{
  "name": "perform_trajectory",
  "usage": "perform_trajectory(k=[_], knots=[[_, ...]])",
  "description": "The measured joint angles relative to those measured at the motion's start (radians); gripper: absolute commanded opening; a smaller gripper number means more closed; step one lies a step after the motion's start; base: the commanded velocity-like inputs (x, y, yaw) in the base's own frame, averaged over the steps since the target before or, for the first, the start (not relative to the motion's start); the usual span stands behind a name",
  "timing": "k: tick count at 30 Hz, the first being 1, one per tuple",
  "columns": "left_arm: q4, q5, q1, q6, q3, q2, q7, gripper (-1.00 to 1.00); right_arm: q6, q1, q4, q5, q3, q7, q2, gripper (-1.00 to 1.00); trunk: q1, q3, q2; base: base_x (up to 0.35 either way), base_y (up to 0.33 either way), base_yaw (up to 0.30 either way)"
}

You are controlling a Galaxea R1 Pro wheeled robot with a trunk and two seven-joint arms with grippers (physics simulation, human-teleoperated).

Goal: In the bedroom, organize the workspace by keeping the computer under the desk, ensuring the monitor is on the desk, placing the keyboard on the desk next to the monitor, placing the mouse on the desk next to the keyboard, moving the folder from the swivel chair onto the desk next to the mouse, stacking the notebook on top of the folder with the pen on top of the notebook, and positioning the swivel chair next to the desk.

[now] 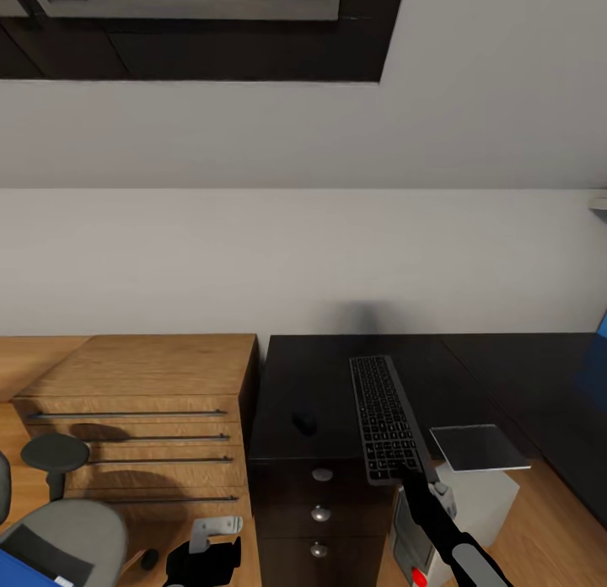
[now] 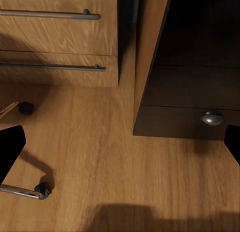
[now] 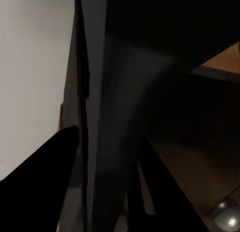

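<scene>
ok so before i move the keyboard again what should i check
1. Right gripper holds the keyboard: ok, looks clamped on its near end.
2. Keyboard fully on the desk: not ok, near end overhangs the front edge.
3. Mouse on desk: ok, left of keyboard, not touching.
4. Left gripper free: ok, open, low over the floor.
5. Folder moved: not ok, lies on the swivel chair.
6. Monitor on desk: ok, partly in view.

bare desk (image 1: 312, 376) left of keyboard (image 1: 384, 418), mouse (image 1: 304, 422) intruding
</scene>
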Motion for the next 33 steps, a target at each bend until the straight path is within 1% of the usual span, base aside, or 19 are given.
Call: perform_trajectory(k=[6, 11, 18, 23, 25, 26, 29, 31, 33], knots=[[0.0, -0.001, 0.0, -0.003, 0.0, 0.0, 0.005, 1.0, 0.0, 0.0, -0.007, 0.001, 0.0, 0.002, -0.001, -1.0, -0.023, 0.019, 0.042, 0.0, 0.0, 0.0], [0.0, -0.003, 0.0, -0.006, -0.001, -0.002, 0.007, 1.0, 0.0, 0.0, -0.075, 0.001, 0.001, 0.001, -0.003, -1.0, -0.042, 0.034, 0.077, 0.0, 0.0, 0.0], [0.001, -0.002, 0.0, -0.006, -0.001, -0.003, 0.008, 1.0, 0.001, 0.001, -0.112, -0.002, 0.002, -0.001, -0.003, -1.0, -0.069, 0.056, 0.126, -0.002, 0.0, 0.0], [0.023, -0.002, 0.0, -0.006, -0.001, -0.005, 0.009, 1.0, 0.001, 0.009, -0.235, -0.004, 0.004, -0.003, -0.003, -1.0, -0.088, 0.072, 0.161, -0.212, 0.0, 0.0], [0.03, -0.004, 0.0, -0.006, -0.001, -0.005, 0.009, 1.0, 0.001, 0.02, -0.288, -0.003, 0.005, -0.005, -0.003, -1.0, -0.095, 0.078, 0.175, -0.308, -0.036, 0.0], [0.034, -0.004, -0.001, -0.006, -0.002, -0.006, 0.009, 1.0, 0.012, 0.05, -0.355, 0.0, 0.007, -0.009, -0.003, -1.0, -0.099, 0.082, 0.182, -0.315, -0.119, 0.0], [0.036, -0.005, 0.0, -0.007, -0.002, -0.006, 0.01, 1.0, 0.023, 0.107, -0.469, -0.002, 0.006, -0.02, -0.001, -1.0, -0.111, 0.091, 0.203, -0.299, -0.186, 0.0], [0.037, -0.004, 0.0, -0.007, -0.002, -0.006, 0.011, 1.0, 0.026, 0.133, -0.525, -0.001, 0.006, -0.025, -0.001, -1.0, -0.118, 0.097, 0.217, -0.29, -0.223, 0.0], [0.037, -0.005, -0.001, -0.007, -0.002, -0.006, 0.011, 1.0, 0.027, 0.143, -0.549, 0.002, 0.005, -0.029, -0.003, -1.0, -0.126, 0.103, 0.231, -0.288, -0.231, 0.0]])
